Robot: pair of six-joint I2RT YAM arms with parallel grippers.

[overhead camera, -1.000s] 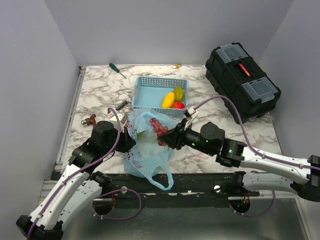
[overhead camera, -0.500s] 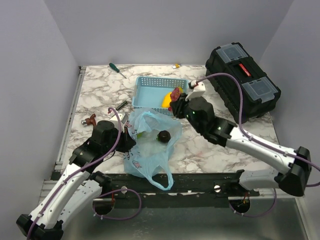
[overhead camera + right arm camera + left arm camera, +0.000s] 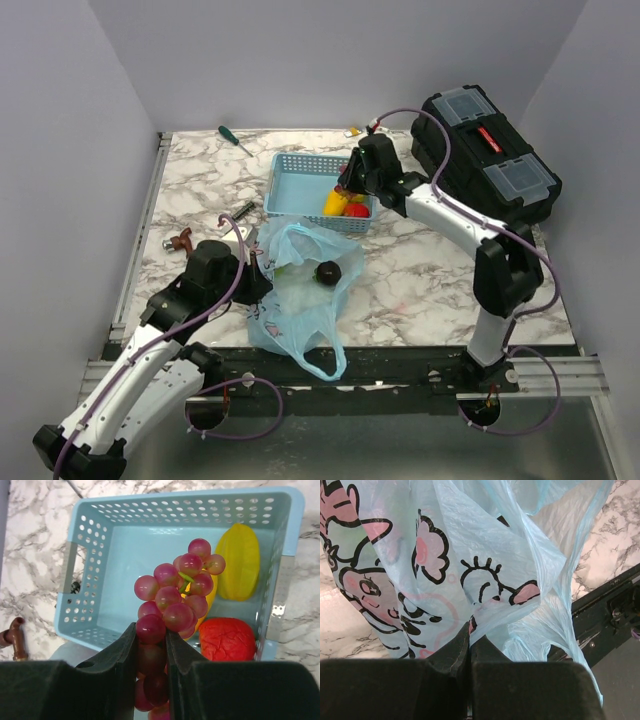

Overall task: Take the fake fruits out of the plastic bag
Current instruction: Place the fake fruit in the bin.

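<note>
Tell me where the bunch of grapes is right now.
In the right wrist view, the grapes are pinched in the right gripper above the blue basket, just left of the yellow fruit and red fruit lying in it.

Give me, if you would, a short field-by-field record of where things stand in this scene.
left claw: shut on the plastic bag, pinching its wall
right claw: shut on the purple grapes, held over the mesh basket
in basket: yellow fruit, red fruit
in bag: dark plum; green fruit showing through the plastic
left to do: grapes not yet released; plum not yet taken out
</note>
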